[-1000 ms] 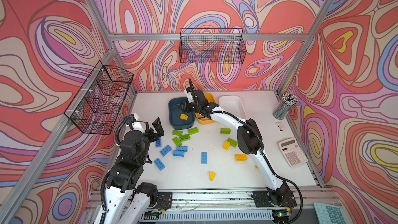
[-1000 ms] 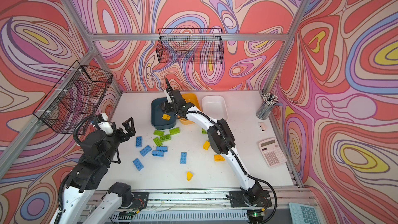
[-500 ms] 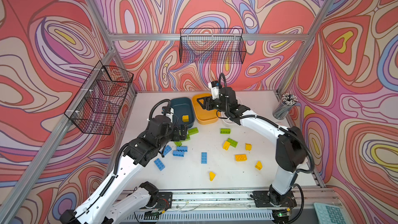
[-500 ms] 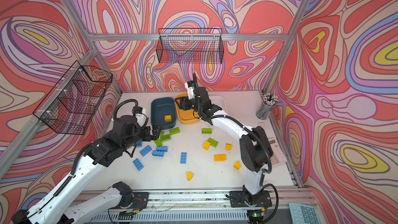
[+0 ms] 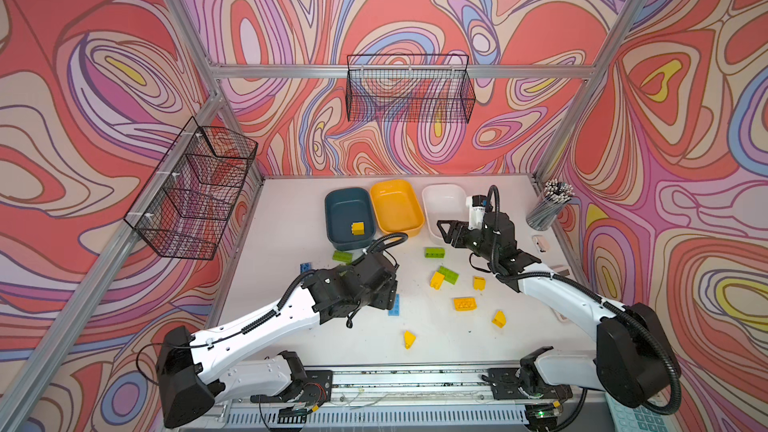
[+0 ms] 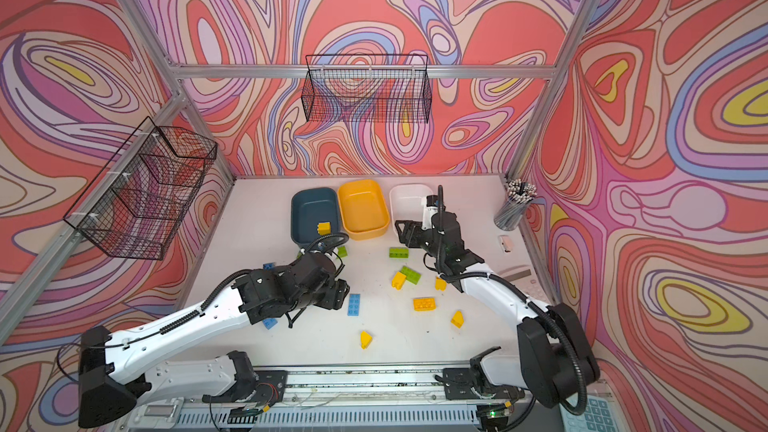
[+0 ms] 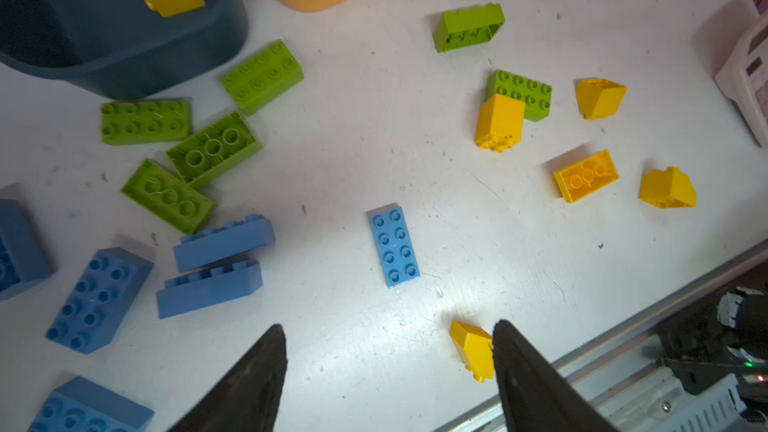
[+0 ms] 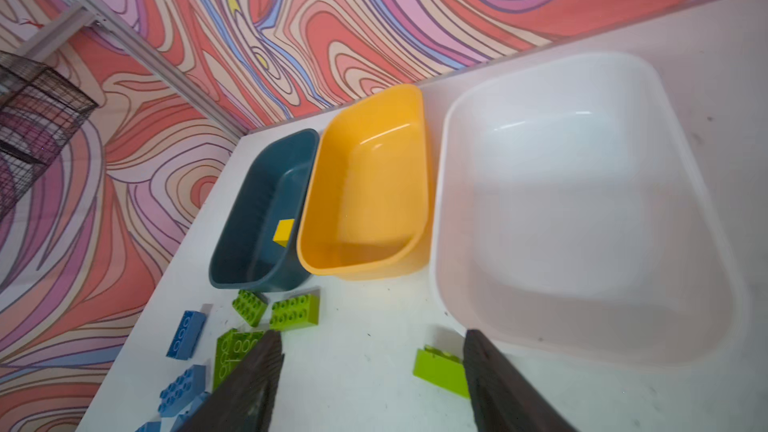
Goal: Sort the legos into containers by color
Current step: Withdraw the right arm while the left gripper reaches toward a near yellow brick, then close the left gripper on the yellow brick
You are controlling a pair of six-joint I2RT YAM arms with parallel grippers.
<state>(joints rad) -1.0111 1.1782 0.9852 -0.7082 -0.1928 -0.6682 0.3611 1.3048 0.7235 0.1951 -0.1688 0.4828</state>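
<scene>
altogether three containers [image 5: 395,209], six green legos [image 7: 262,76] loose.

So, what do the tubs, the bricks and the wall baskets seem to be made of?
Teal tub, yellow tub, white tub: moulded plastic by the look, smooth and semi-glossy, with soft highlights on rounded walls.
Blue brick, like the rest: hard plastic, crisp studs, slight sheen.
Baskets: thin black wire mesh, probably coated metal.

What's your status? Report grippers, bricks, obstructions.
Left gripper open, empty. Right gripper open, empty. One yellow brick in teal tub; other bricks loose on table. Nothing blocking the tubs.
</scene>
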